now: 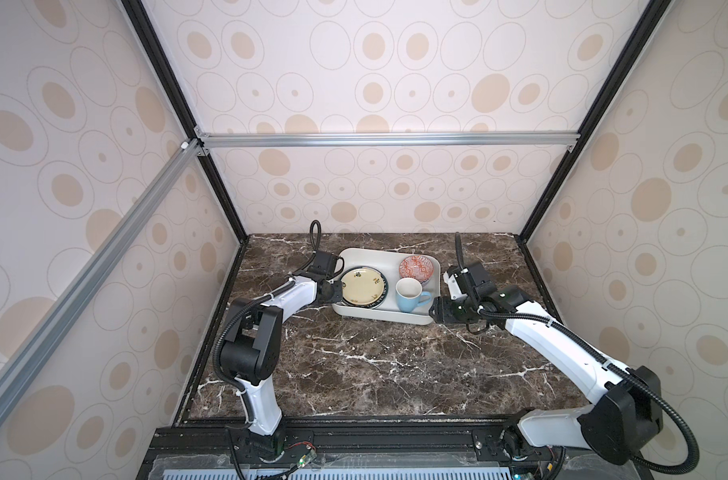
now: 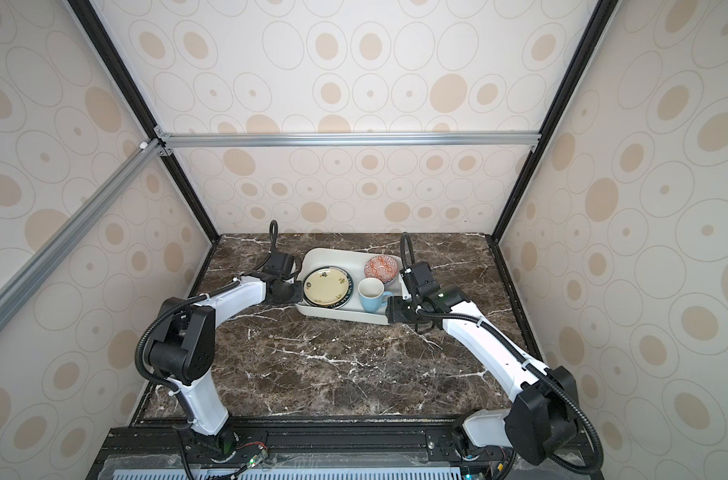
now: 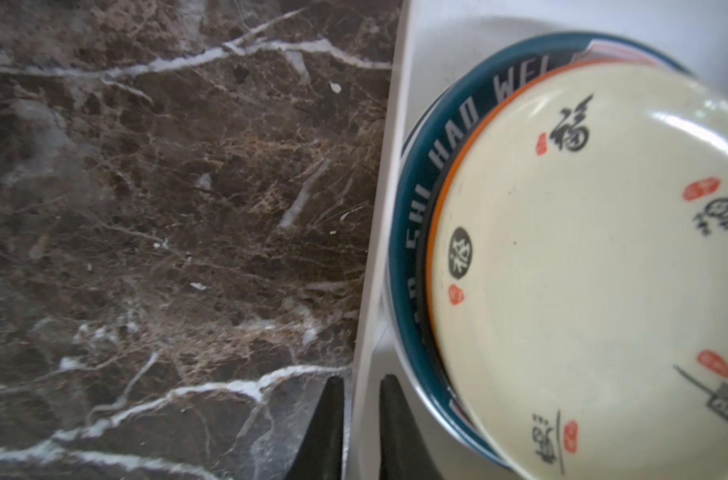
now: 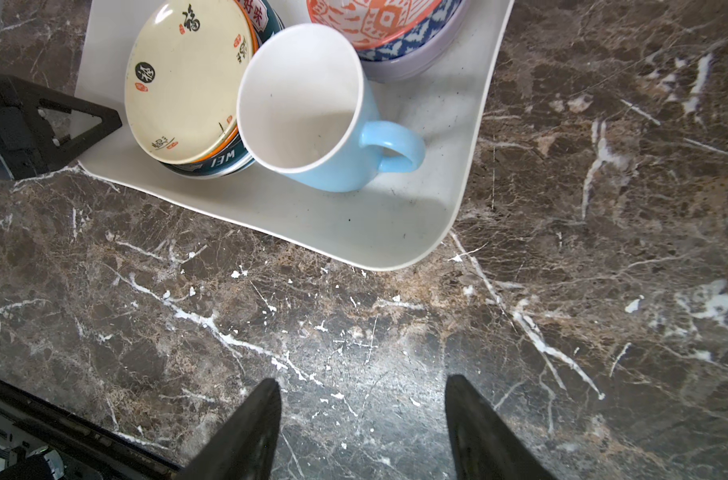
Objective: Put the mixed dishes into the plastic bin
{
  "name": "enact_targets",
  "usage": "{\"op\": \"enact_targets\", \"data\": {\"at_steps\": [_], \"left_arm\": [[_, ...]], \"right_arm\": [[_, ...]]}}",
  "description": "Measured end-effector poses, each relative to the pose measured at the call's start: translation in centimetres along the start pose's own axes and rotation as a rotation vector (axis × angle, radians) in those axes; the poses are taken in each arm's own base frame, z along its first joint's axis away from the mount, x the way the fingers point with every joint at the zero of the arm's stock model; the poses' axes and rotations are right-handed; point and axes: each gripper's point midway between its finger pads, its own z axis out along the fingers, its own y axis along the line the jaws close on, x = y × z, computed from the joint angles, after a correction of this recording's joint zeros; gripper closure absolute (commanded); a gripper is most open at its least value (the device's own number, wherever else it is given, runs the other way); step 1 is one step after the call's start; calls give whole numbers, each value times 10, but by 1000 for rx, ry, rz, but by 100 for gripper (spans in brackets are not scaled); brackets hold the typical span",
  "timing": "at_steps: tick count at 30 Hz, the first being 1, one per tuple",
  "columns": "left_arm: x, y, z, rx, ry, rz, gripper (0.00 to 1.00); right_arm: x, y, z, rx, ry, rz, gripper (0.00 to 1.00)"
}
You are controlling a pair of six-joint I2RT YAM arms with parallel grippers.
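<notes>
The off-white plastic bin (image 1: 381, 251) (image 2: 337, 251) sits at the back middle of the marble table. In it a cream plate (image 1: 362, 285) (image 2: 325, 286) (image 3: 582, 270) tops a stack that includes a dark teal lettered plate (image 3: 408, 208). Beside it stand a light-blue mug (image 1: 410, 295) (image 4: 304, 104) and a red-patterned bowl (image 1: 415, 267) (image 4: 395, 25) nested in a lilac bowl (image 4: 420, 62). My left gripper (image 1: 338, 291) (image 3: 362, 380) is shut on the bin's left wall (image 3: 389, 166), one finger inside and one outside. My right gripper (image 1: 433, 313) (image 4: 363, 380) hangs open over the table by the bin's near right corner, holding nothing.
The dark marble tabletop (image 1: 375, 365) stretches in front of the bin. Patterned walls and black frame posts (image 1: 532, 232) close in the cell at the back and sides. A black rail (image 1: 375, 436) carrying the arm bases runs along the front edge.
</notes>
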Motion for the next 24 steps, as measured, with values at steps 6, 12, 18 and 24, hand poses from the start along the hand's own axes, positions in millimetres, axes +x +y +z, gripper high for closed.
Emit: {"op": "enact_targets", "data": {"at_steps": [6,12,18,24], "left_arm": [[0,4,-1,-11,-19,-2,100],[4,12,-5,-16,-33,-11,100],[15,33,-12,-53,-2,-24,98],[17,37,-15,-51,12,-23,93]], "right_arm": [[1,-2,5,12,12,1,35],[0,-2,8,14,22,2,35],[-1,-1,8,13,22,-1,35],[0,-1,8,15,23,-6,35]]}}
